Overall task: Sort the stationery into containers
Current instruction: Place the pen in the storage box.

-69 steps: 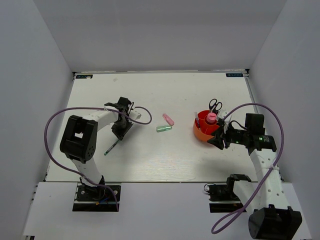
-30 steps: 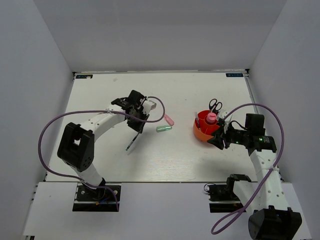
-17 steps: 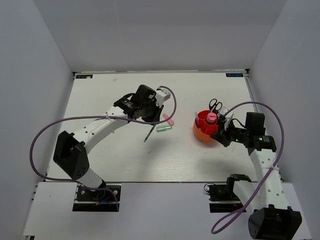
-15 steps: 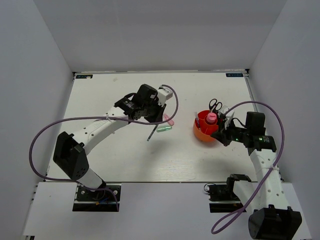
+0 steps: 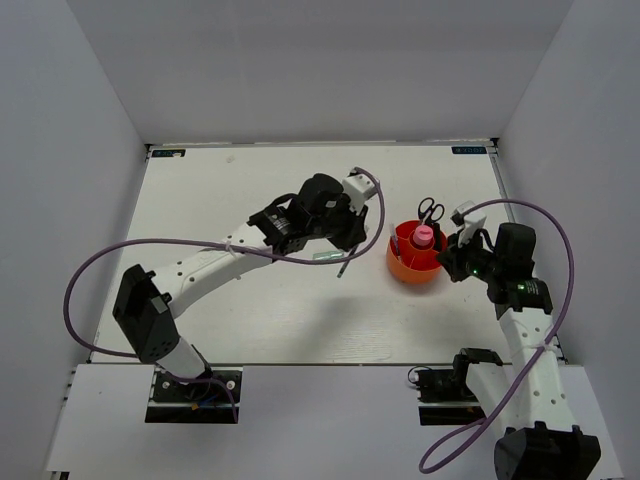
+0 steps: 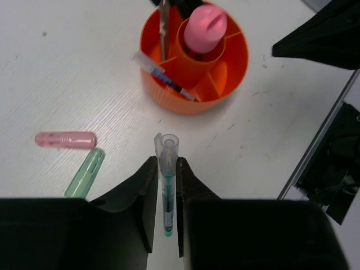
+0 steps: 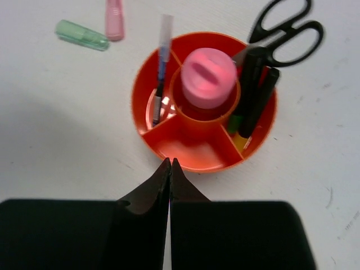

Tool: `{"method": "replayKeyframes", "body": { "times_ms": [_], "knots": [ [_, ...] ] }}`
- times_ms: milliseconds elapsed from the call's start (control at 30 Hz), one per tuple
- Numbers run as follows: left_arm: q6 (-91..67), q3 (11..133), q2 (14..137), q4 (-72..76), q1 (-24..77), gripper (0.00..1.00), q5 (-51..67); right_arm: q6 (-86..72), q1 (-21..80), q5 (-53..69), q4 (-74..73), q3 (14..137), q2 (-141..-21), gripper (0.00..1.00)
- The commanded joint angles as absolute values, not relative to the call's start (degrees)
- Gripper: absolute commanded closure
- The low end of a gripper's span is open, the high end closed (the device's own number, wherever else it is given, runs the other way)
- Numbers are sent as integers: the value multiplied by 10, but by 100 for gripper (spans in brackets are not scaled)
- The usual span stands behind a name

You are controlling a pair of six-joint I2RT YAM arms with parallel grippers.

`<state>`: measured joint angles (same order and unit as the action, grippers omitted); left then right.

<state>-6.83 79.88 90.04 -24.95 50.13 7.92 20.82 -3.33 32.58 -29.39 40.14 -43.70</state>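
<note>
blades of scissors [image 7: 272, 54] vanish inside orange cup [image 7: 197, 160]; left pincer [image 6: 167, 163] clamps green pen [image 6: 167, 191]; right pincer [image 7: 170, 164], at frame bottom, pressed together, empty.

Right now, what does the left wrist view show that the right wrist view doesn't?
Only left wrist: the left gripper clamped on a green pen. Only right wrist: the black handle loops of the scissors. Both: the right gripper, scissors blades, dark markers, orange cup, pink tube at its centre, thin pen in a side compartment, pink marker and pale green marker on the table.
</note>
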Motion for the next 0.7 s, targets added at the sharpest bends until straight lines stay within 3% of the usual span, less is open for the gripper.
{"method": "replayKeyframes", "body": {
  "times_ms": [0, 233, 667],
  "knots": [
    [-83, 832, 904, -177, 523, 100, 62, 141, -35, 211, -242, 391, -425, 100],
    [-113, 790, 923, -13, 541, 100, 59, 50, -36, 36, -202, 389, -419, 100],
    [-208, 745, 1004, 280, 544, 100, 18, 34, -36, 30, -200, 387, -410, 100]
  ]
}}
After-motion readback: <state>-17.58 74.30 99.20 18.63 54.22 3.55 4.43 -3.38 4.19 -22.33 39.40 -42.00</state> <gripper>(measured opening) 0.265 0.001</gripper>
